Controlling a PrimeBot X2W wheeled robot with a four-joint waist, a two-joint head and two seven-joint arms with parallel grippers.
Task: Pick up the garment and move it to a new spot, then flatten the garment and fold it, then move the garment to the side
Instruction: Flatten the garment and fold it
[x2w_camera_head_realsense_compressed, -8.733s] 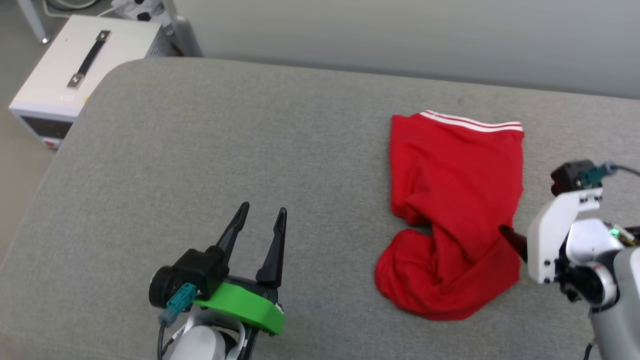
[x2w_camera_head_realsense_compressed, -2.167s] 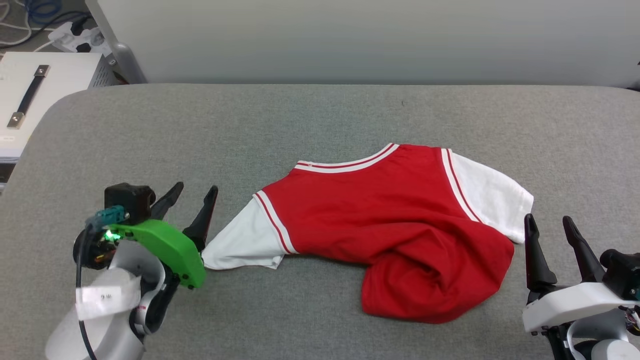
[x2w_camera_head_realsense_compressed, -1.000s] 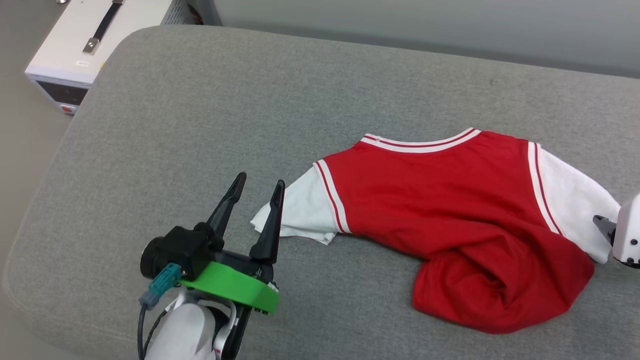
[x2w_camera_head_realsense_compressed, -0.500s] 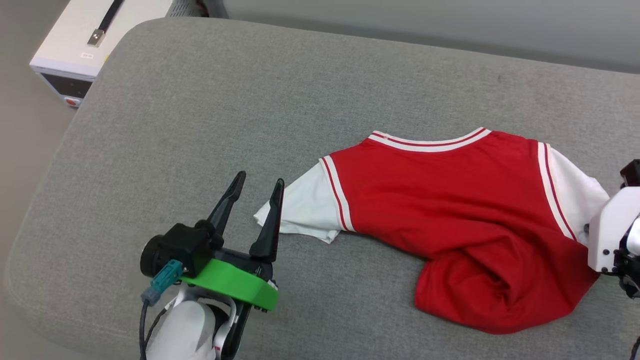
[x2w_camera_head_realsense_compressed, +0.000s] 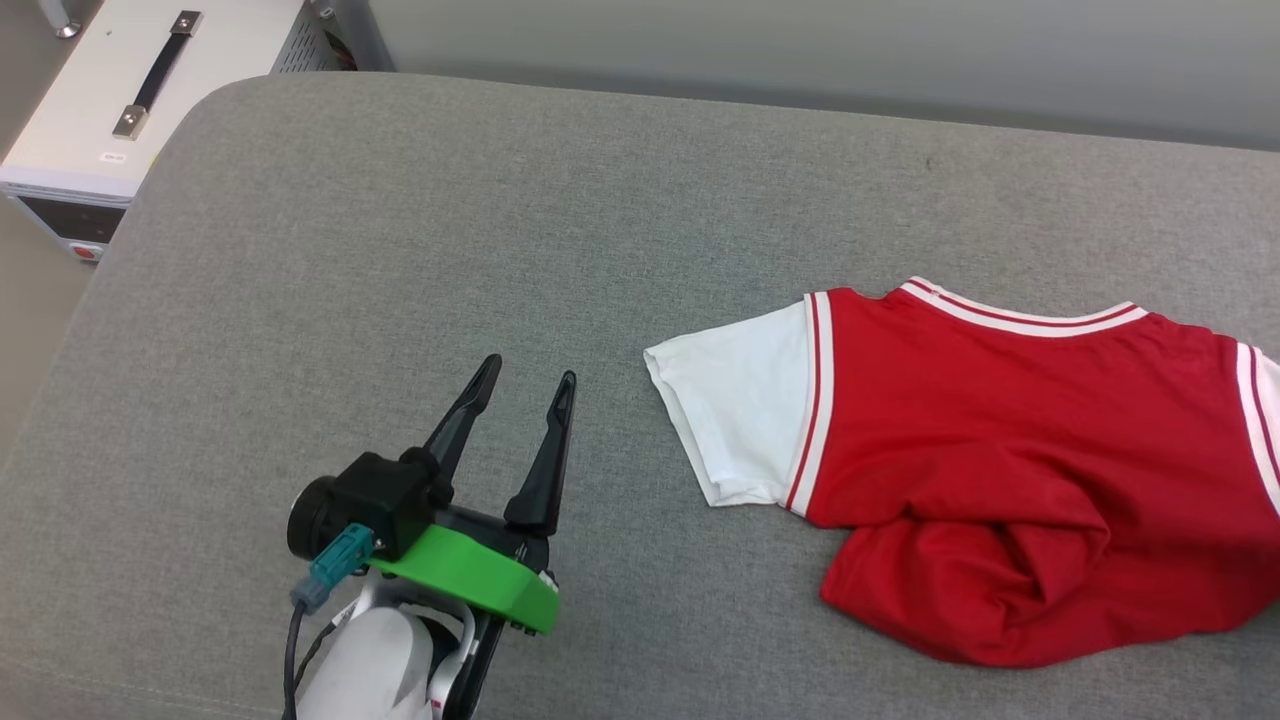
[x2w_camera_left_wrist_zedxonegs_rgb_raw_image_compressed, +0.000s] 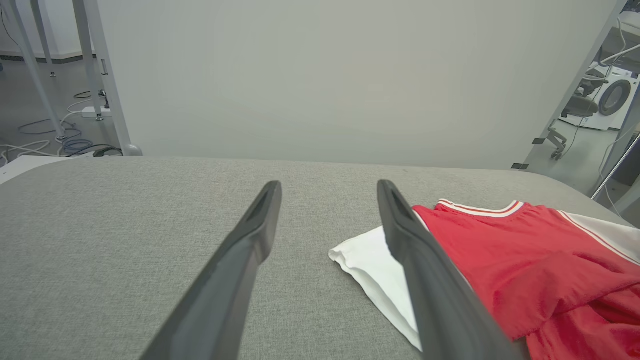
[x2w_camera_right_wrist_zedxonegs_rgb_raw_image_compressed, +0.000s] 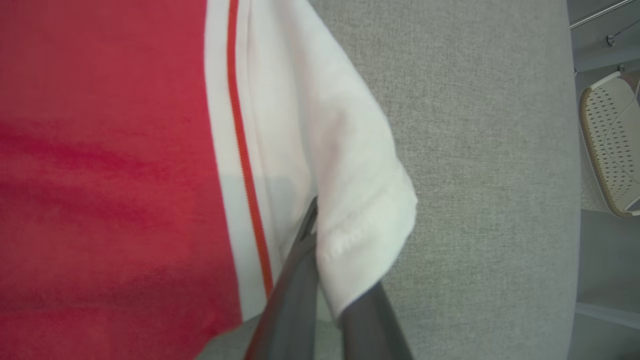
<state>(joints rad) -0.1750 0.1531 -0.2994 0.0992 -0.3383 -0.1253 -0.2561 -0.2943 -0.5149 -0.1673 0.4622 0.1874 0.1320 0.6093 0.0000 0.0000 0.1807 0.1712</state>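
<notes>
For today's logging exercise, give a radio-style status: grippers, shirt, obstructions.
Left gripper jaws open, beside garment, not touching. Right gripper shut on its white sleeve. Garment rumpled on grey cushion. No obstruction seen.

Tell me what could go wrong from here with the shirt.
1. The right gripper is shut on one white sleeve only, near its hem; a pull may slip it free.
2. The garment lies bunched in its lower half; dragging by one sleeve could tighten that heap rather than flatten it.
3. The left gripper is open and apart from the other sleeve, so nothing anchors that side.
</notes>
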